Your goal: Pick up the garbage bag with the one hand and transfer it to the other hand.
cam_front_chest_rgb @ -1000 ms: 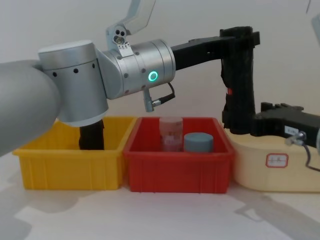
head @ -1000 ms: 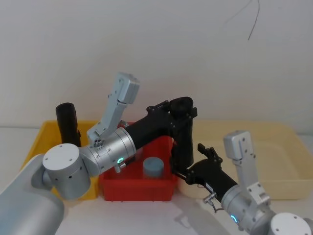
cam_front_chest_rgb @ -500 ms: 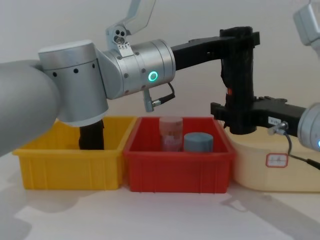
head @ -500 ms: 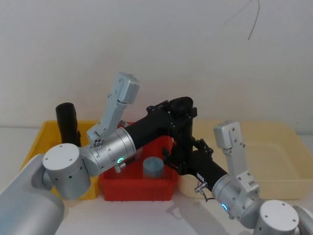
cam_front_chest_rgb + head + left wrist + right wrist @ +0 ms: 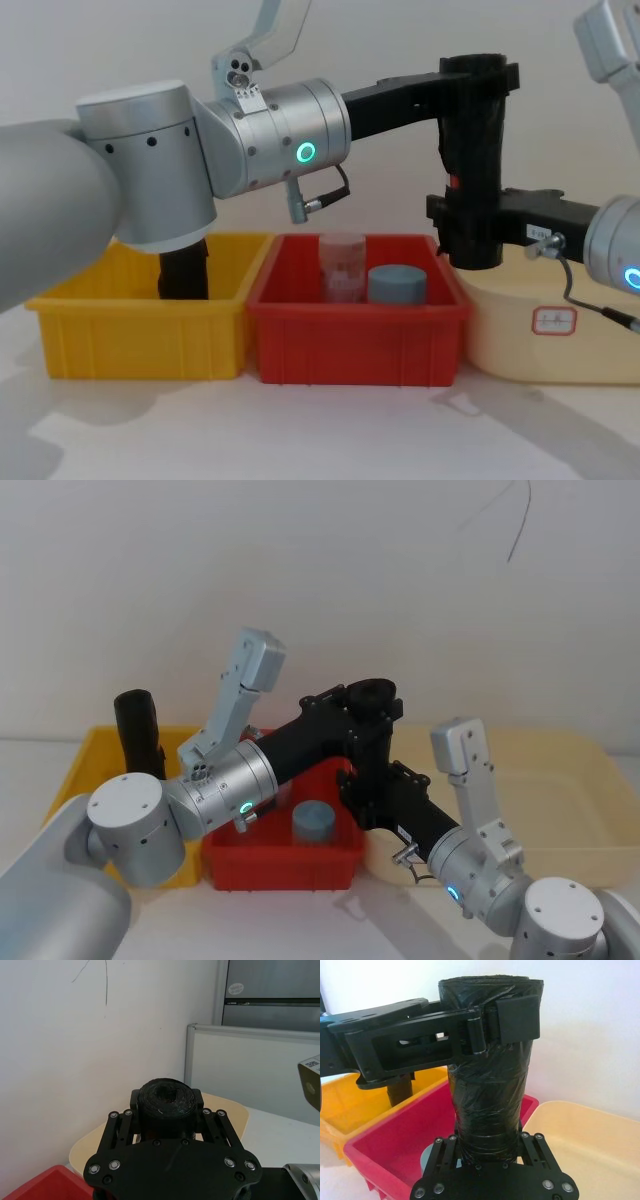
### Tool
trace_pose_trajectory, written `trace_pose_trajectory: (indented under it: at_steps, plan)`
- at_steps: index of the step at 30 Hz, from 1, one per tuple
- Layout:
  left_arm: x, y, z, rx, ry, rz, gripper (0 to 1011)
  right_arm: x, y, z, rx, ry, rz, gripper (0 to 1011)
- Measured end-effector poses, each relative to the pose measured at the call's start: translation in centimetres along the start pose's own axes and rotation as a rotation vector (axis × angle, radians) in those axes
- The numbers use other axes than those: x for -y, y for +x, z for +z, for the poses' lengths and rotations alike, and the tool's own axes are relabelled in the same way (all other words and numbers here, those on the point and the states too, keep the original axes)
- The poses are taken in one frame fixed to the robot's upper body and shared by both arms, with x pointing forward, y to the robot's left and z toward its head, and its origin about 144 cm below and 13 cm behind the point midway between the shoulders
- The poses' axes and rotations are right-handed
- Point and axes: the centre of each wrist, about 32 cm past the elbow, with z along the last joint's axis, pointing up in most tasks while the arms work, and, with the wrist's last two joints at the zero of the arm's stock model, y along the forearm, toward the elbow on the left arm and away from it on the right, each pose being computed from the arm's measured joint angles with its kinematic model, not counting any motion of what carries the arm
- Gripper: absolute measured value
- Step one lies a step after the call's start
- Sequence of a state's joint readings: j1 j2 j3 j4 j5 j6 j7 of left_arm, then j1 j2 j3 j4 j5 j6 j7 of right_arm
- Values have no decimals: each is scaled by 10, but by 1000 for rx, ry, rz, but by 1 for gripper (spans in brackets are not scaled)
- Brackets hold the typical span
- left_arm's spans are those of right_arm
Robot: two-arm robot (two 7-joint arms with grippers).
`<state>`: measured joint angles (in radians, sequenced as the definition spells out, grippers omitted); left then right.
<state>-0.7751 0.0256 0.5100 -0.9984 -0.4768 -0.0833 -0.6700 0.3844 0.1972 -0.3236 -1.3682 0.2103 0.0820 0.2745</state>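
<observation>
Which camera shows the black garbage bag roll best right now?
The right wrist view: the garbage bag roll shows nearly full length, left gripper clamped near its top, right gripper at its base. The chest view shows it side-on; the head view, partly behind arms; the left wrist view, just its top end.

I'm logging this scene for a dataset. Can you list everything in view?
garbage bag roll: 1, black, upright in the air above where the red and cream bins meet
second roll: 1, black, standing in the yellow bin
yellow bin: 1, yellow, leftmost on the table
red bin: 1, red, middle
cream bin: 1, cream, rightmost, white label on its front
cup: 1, translucent pink, in the red bin
cylinder: 1, grey-blue, in the red bin beside the cup
left pincer: 1, black, clamped on the held roll's top
right pincer: 1, black, around the held roll's lower part
</observation>
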Motion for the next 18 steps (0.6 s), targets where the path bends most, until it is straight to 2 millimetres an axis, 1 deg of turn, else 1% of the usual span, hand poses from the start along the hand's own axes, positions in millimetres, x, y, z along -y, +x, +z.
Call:
trace_pose_trajectory:
  at_steps: [3,13,14,16,18]
  plan:
    - [0,0,0,0,0,0,544,0,0,0,-1,1,1,503]
    - [0,0,0,0,0,0,544,-1,1,1,-4,5,4,503]
    - [0,0,0,0,0,0,586,-1,1,1,-5,7,4,503]
    - [0,0,0,0,0,0,619,-1,1,1,-5,8,4,503]
    - [0,0,0,0,0,0,686,-1,1,1,-6,10,3,503]
